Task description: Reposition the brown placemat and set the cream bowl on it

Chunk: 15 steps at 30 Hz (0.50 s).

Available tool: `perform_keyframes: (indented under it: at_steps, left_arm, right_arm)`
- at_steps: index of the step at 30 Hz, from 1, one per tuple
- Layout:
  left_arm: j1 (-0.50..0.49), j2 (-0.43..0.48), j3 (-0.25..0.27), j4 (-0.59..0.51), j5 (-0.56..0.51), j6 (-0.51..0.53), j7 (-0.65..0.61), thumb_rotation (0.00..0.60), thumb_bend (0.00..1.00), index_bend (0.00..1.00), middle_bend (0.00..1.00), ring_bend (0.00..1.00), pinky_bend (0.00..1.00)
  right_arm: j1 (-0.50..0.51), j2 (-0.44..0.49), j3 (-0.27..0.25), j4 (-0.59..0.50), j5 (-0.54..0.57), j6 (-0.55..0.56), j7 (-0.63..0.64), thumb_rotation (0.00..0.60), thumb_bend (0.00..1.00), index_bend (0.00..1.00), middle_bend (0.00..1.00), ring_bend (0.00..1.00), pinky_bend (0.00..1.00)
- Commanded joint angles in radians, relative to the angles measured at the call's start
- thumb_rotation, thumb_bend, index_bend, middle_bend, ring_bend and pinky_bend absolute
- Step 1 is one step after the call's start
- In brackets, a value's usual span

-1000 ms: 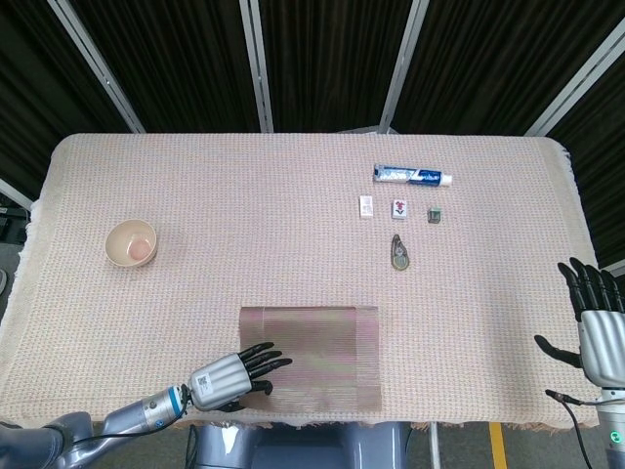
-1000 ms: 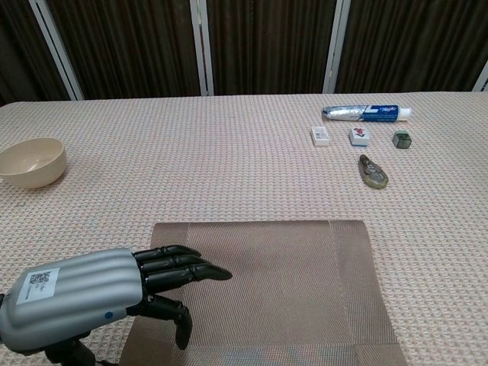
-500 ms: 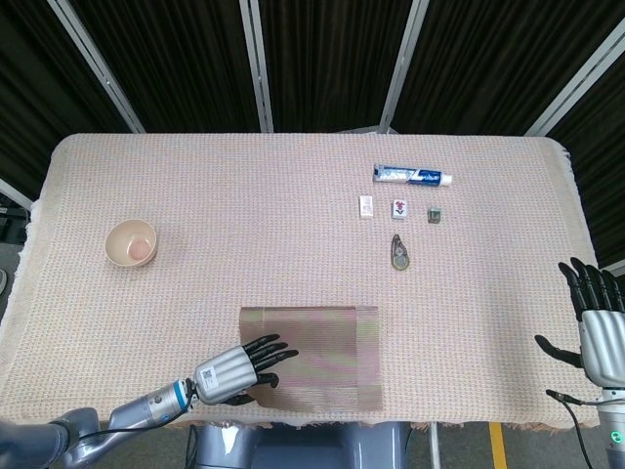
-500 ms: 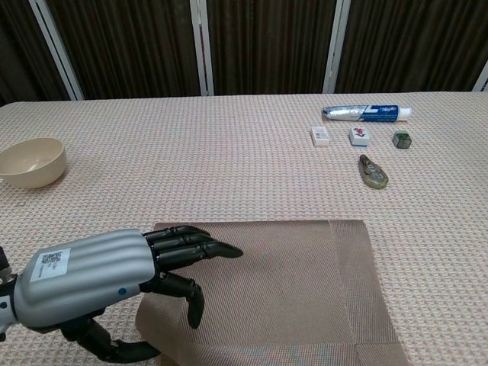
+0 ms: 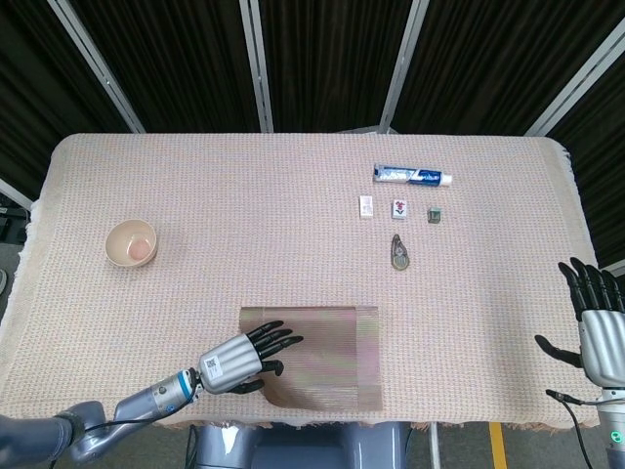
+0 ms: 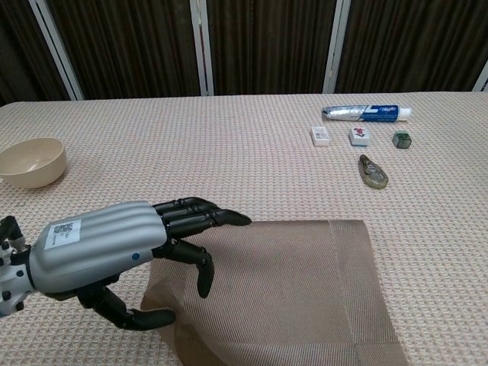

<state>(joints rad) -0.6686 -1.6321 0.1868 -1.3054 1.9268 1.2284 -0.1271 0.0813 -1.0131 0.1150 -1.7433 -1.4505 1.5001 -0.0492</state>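
Cream bowl (image 5: 131,243): stands upright near the left edge of the tabletop (image 5: 244,205), well apart from the placemat. Nothing touches it. It is not yet on the placemat.

Left hand (image 5: 240,357): at the near-left corner of the brown placemat (image 5: 322,357). Fingers extend over the top of the mat; the thumb is against its edge. The chest view shows that corner raised off the tabletop and bent, but the fingers and thumb stand apart. Judgement: the hand needs a firm grip before dragging or lifting the mat, or the fabric could slide free.

Brown placemat: lies along the near edge of the tabletop, roughly at its middle. The right portion lies flat. Judgement: repositioning is the step in hand; bowl placement follows.

Small items: a toothpaste tube (image 5: 411,176), two small white tiles (image 5: 366,206) (image 5: 398,208), a small dark cube (image 5: 434,215) and a teardrop-shaped item (image 5: 400,253) sit toward the far-right part of the tabletop, apart from the mat. Judgement: they do not obstruct a move toward the bowl.

Right hand (image 5: 598,327): off the right edge of the tabletop, fingers spread, holding nothing. Judgement: parked clear of the work.
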Motion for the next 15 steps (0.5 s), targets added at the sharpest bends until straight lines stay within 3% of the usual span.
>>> perform_keyframes:
  at_steps: [1, 15]
  left_arm:
    - [-0.002, 0.001, -0.007, -0.004, -0.009, -0.004, 0.001, 0.6, 0.31, 0.44, 0.0, 0.0, 0.0]
    - [0.002, 0.015, -0.019, -0.008, -0.041, -0.011, 0.014, 0.6, 0.34, 0.49, 0.0, 0.0, 0.0]
  right_arm:
    - [0.0, 0.0, 0.0, 0.0, 0.0, -0.001, 0.001, 0.6, 0.0, 0.0, 0.0, 0.0, 0.0]
    - [0.001, 0.001, -0.001, -0.001, -0.001, -0.003, 0.001, 0.6, 0.0, 0.0, 0.0, 0.0, 0.0]
